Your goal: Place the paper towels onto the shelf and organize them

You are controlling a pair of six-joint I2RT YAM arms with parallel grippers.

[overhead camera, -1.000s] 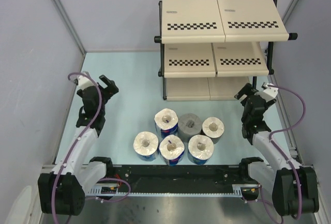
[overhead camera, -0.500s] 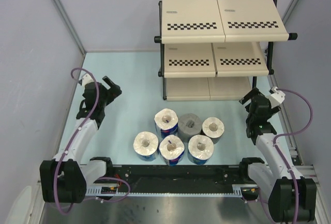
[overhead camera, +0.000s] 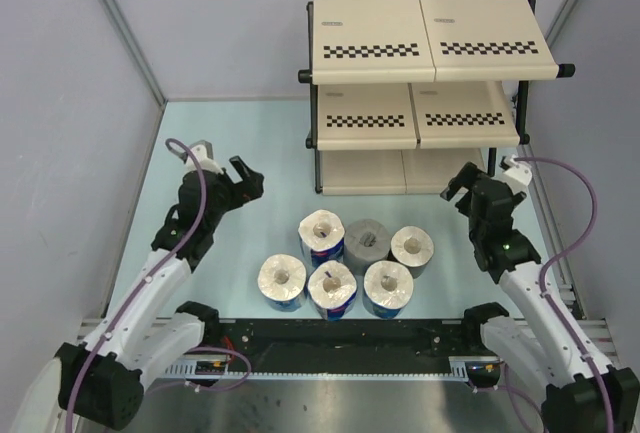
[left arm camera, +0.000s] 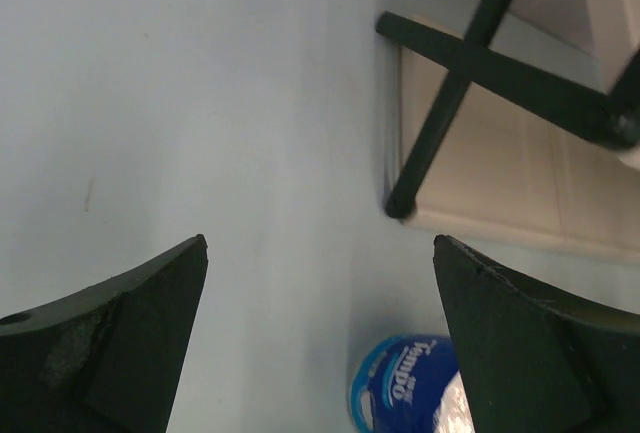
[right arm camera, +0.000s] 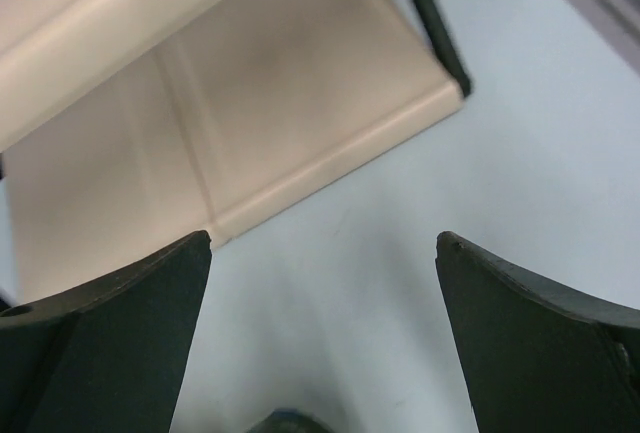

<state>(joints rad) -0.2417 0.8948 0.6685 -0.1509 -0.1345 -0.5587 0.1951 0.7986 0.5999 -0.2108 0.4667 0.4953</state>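
Your six short fat paper towel rolls (overhead camera: 333,288) stand clustered on the pale blue desk (overhead camera: 250,133), none on the beige three-tier shelf (overhead camera: 420,23) yet. Left fingers (left arm camera: 120,343) and right fingers (right arm camera: 540,343) gape wide, empty, flanking the cluster, probably so each takes its nearer roll

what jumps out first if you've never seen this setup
Six rolls cluster front and centre, a grey roll mid back row. Behind them stands the three-tier shelf with checkered edges, no rolls seen on it. The left hand and right hand hang open on either side.
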